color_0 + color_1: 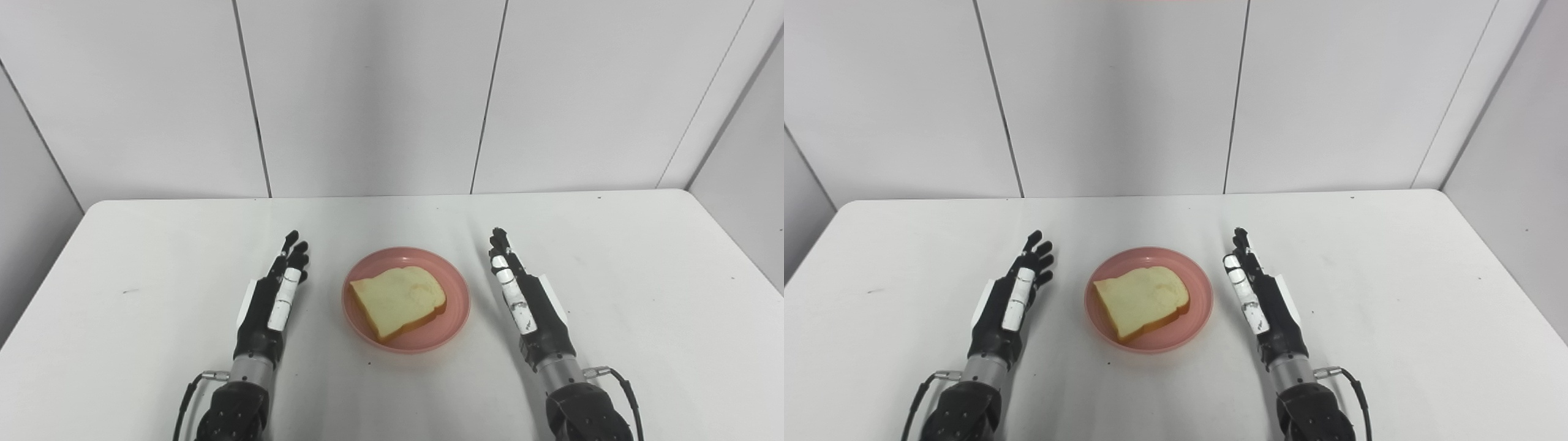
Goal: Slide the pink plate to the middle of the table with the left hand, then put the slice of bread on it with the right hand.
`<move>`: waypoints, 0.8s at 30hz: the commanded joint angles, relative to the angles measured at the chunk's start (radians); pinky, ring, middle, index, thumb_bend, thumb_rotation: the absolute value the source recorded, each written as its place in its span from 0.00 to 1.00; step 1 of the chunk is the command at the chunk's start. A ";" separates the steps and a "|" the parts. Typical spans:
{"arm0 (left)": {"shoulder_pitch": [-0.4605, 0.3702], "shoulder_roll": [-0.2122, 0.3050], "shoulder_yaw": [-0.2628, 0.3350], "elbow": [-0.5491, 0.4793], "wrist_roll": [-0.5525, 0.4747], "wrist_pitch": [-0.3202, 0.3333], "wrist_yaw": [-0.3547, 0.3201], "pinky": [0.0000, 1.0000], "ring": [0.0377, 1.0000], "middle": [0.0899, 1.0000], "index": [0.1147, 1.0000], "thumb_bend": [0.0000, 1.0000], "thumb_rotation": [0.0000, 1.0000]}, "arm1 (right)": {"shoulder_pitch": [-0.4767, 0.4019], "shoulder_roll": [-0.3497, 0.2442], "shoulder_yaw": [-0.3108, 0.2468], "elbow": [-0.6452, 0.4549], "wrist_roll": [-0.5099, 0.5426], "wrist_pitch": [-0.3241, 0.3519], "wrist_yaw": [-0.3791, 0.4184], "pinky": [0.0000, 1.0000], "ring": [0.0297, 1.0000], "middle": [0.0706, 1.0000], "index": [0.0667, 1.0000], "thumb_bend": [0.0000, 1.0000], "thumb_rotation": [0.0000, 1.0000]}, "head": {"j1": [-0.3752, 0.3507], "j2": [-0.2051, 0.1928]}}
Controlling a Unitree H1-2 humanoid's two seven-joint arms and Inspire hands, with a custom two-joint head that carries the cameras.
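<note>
The pink plate (406,299) sits mid-table (643,294) with the slice of bread (399,300) lying on it. The left hand (274,300) and right hand (525,300) flank it, apart from it — fingers extended, holding nothing, palms hidden, arms cut off below.
</note>
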 commanded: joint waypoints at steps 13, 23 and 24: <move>-0.032 0.001 0.007 -0.026 -0.009 -0.049 0.000 0.90 0.92 0.94 0.93 0.88 0.98 | -0.031 -0.007 0.001 0.008 0.025 -0.066 -0.029 1.00 1.00 1.00 1.00 0.29 1.00 | 0.001 -0.007; -0.031 0.010 0.002 -0.037 -0.010 -0.048 -0.012 0.93 0.94 0.94 0.94 0.87 0.99 | -0.032 -0.008 0.006 0.009 0.023 -0.064 -0.033 1.00 1.00 1.00 1.00 0.28 1.00 | 0.000 -0.008; -0.031 0.011 0.001 -0.039 -0.008 -0.046 -0.012 0.93 0.94 0.95 0.95 0.87 0.99 | -0.032 -0.009 0.006 0.006 0.021 -0.059 -0.033 1.00 1.00 1.00 1.00 0.28 1.00 | 0.000 -0.008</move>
